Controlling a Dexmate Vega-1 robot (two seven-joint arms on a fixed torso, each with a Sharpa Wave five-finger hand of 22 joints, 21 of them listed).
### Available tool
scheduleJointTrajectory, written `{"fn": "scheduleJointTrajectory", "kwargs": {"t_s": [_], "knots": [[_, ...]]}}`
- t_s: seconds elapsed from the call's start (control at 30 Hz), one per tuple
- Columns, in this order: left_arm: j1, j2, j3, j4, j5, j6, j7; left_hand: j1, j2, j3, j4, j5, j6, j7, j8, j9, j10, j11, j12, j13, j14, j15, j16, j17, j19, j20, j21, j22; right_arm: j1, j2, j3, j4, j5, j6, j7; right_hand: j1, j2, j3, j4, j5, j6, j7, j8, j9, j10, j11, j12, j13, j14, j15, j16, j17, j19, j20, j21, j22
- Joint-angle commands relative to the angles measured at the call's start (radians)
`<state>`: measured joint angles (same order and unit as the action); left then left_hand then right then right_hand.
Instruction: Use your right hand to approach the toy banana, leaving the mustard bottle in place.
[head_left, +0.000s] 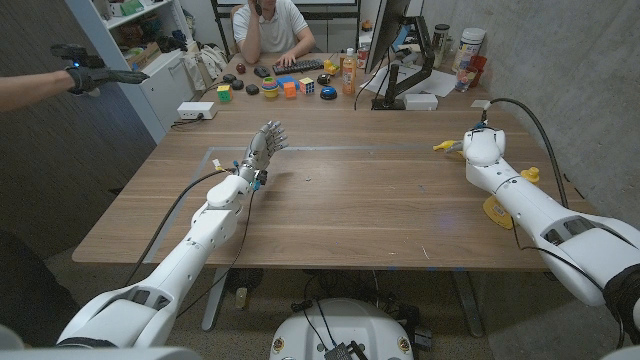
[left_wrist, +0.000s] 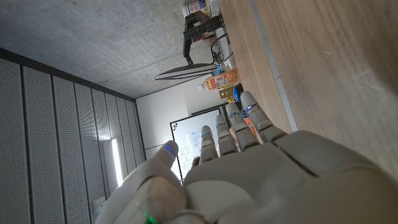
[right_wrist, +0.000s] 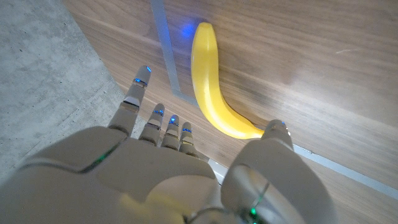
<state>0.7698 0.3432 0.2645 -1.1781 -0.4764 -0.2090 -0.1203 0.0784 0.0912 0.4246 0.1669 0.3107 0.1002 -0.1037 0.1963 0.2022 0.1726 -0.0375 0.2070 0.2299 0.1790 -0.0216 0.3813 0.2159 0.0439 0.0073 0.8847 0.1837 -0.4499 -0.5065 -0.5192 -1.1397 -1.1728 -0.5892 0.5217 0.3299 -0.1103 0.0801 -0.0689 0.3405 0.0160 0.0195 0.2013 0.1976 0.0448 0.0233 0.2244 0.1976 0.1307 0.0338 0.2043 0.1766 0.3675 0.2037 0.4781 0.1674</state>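
We see the wooden counter (head_left: 340, 200) with both arms reaching over it. Our right hand (right_wrist: 168, 168) hovers directly over the toy banana (right_wrist: 211, 87), fingers (right_wrist: 138, 87) apart and holding nothing; the banana lies flat on the counter's right side beside a strip of tape (right_wrist: 165, 50). Our left hand (head_left: 262, 148) is raised over the counter's left part, fingers spread and empty.

A lab or office is indicated: bare concrete wall (head_left: 560, 60), black monitor (head_left: 385, 35), cluttered white shelving unit (head_left: 150, 30), wall-mounted whiteboard (left_wrist: 196, 140).
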Motion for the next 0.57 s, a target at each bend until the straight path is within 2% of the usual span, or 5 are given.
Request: {"fn": "scheduleJointTrajectory", "kwargs": {"t_s": [0.03,0.57], "knots": [[-0.012,-0.01,0.005,0.018,0.004,-0.001,0.004,0.001,0.02,0.007,0.0,0.004,0.003,-0.008,0.005,0.003,0.008,-0.001,0.005,0.005,0.007,0.003,0.005,0.005,0.007,0.001,0.005,0.005,0.024,-0.011,-0.024,0.032,0.05,-0.005,-0.017,0.014,-0.002,-0.006,-0.002,0.005,-0.007,-0.009,-0.002,0.004,0.004,0.0,0.002,0.004,-0.001,-0.002,-0.004,0.003,0.008,0.006,0.0,0.002],[-0.008,-0.007,0.005,0.006,0.006,0.006,0.01,0.001,0.02,0.007,0.0,0.004,0.003,-0.008,0.005,0.003,0.008,-0.001,0.005,0.005,0.007,0.003,0.005,0.005,0.007,0.001,0.005,0.005,0.036,-0.015,-0.04,0.054,0.09,-0.001,-0.019,0.031,0.003,-0.012,-0.006,0.009,-0.012,-0.018,-0.002,0.004,0.004,-0.007,0.0,0.004,0.0,-0.011,-0.007,0.003,0.027,0.006,-0.011,0.001]]}}
